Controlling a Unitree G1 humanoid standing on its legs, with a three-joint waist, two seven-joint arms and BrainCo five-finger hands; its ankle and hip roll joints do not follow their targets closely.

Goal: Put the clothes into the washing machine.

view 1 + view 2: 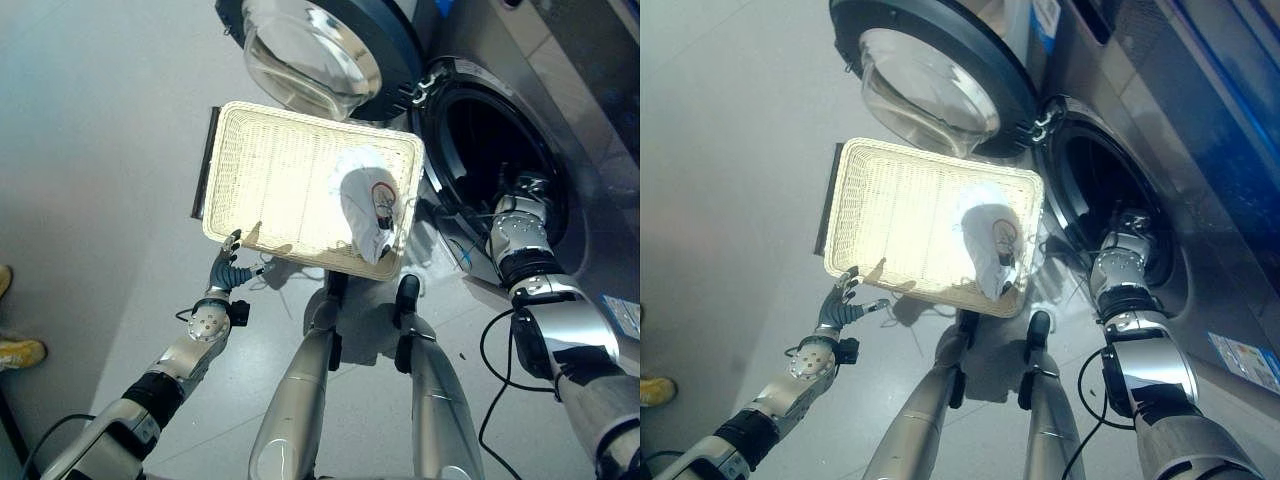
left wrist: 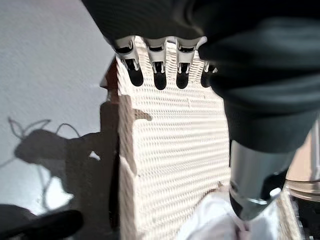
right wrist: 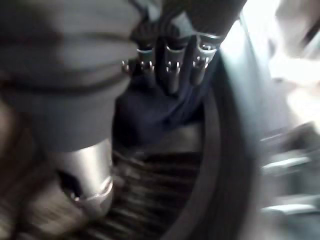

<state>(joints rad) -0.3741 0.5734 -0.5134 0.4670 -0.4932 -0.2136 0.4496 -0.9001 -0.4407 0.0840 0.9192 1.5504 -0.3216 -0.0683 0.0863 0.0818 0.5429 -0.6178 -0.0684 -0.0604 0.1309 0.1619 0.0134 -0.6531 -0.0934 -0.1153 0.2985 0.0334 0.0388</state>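
A white garment [image 1: 368, 205] with a small red print lies at the right end of a cream wicker basket [image 1: 260, 160] on the floor. My left hand [image 1: 225, 268] hovers open at the basket's near left corner, with the fingers [image 2: 159, 75] straight above the weave. The washing machine's drum opening [image 1: 490, 150] gapes at the right, and my right arm reaches into it. Inside the drum, my right hand [image 3: 172, 75] has straight fingers touching a dark blue cloth [image 3: 150, 115] that lies against the drum wall.
The round glass door [image 1: 320, 50] stands swung open just behind the basket's far edge. The basket has a dark handle [image 1: 203, 165] at its left end. A person's yellow shoe [image 1: 15, 350] shows at the far left on the grey floor.
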